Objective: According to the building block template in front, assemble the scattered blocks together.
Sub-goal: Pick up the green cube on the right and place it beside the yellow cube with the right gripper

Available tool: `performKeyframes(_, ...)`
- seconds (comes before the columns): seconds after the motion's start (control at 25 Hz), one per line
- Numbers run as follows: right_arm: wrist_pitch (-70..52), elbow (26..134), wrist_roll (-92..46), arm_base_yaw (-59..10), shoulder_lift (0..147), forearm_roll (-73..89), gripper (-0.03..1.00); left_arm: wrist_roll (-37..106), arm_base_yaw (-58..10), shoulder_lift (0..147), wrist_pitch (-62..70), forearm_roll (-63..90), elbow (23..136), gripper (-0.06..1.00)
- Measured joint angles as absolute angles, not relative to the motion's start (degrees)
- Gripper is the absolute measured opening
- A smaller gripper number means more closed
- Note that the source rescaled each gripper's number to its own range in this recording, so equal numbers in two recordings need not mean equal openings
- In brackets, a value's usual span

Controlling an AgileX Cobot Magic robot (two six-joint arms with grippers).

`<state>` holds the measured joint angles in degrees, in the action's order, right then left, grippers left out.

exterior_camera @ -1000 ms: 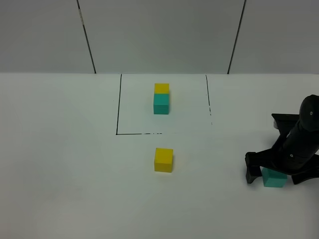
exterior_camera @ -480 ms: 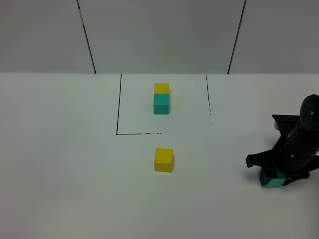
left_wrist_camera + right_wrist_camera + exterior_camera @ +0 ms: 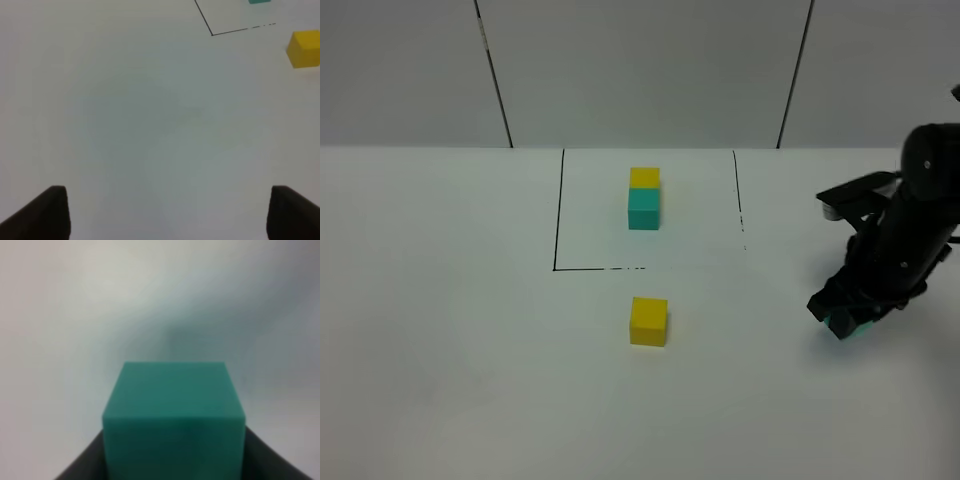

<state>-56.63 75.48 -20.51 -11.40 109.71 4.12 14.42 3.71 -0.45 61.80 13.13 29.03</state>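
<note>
Teal is the colour that matters here: the teal cube (image 3: 849,326) is now clamped in the right pincer (image 3: 842,318), whose jaws are closed tight on its sides. A second ago that pincer stood spread astride the cube on the counter (image 3: 470,350); since then it has closed, risen and swung away from the near edge, taking the cube with it. By my judgement the pick is done and the carry is what remains.

The yellow cube (image 3: 648,321) sits well apart from the right pincer, out toward the left arm's side, and has not moved. The building block template (image 3: 644,198) lies beyond it inside the black outline (image 3: 557,215), yellow farther away and teal nearer, touching. The held cube should therefore probably land against the loose yellow cube's near face.

From high up only a sliver of teal shows under the dark jaws; the right wrist view shows the cube (image 3: 174,410) seated squarely between them. The left pincer (image 3: 167,212) appears only in its own wrist view: spread wide, empty, with the yellow cube (image 3: 304,48) ahead.
</note>
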Motion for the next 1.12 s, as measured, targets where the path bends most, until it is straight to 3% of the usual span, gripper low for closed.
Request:
performKeyframes(0.16,-60.4,81.4,-29.1,-15.0,109.9,1.9,0.00,14.4,3.7,-0.4,61.8,13.1,29.0,0.91)
performKeyframes(0.44,-64.6,88.8,-31.0,-21.3,113.4,-7.7,0.00,14.4,3.7,-0.4,61.8,13.1,29.0,0.91)
performKeyframes(0.72,-66.0,90.2,-42.6,-28.4,118.0,-5.9,0.00,14.4,3.7,-0.4,61.8,13.1,29.0,0.91)
performKeyframes(1.12,-63.1,90.8,-47.1,-30.3,124.7,-4.1,0.00,14.4,3.7,-0.4,61.8,13.1,29.0,0.91)
